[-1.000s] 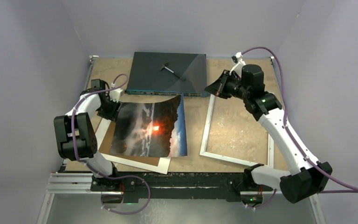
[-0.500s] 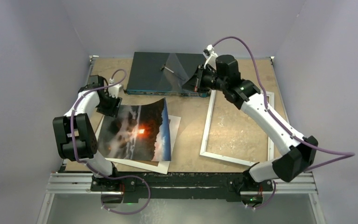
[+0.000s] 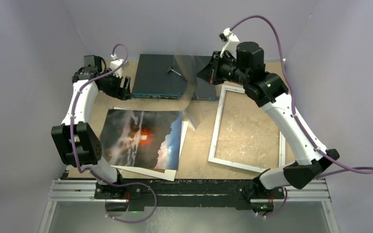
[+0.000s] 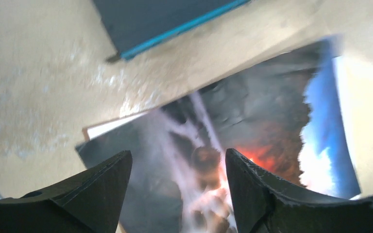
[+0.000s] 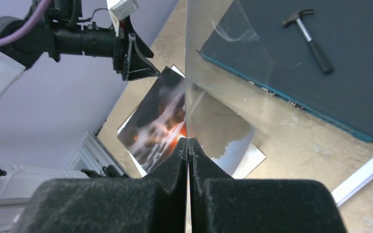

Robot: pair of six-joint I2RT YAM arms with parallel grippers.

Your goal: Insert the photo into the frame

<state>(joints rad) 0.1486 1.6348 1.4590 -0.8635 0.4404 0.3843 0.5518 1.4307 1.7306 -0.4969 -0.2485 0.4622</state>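
The photo (image 3: 141, 138), dark clouds around an orange glow with a blue right edge, lies flat at the left of the table. My left gripper (image 3: 125, 87) hangs open above its far edge; in the left wrist view (image 4: 178, 155) the photo (image 4: 252, 121) shows between empty fingers. The frame (image 3: 215, 127), a thin white border, lies at the right with bare table showing inside it. My right gripper (image 3: 203, 75) is shut on a clear glass pane (image 5: 223, 73), held upright and edge-on in the right wrist view (image 5: 188, 141).
A dark network switch box (image 3: 155, 77) sits at the back with a small hammer (image 3: 175, 72) on top. A white mat sheet (image 3: 148, 171) pokes out under the photo. The table's metal rail runs along the near edge.
My left gripper opened and let go of the photo's raised far edge, which dropped flat; that arm pulled up and back. My right arm swung left and up with the glass pane.
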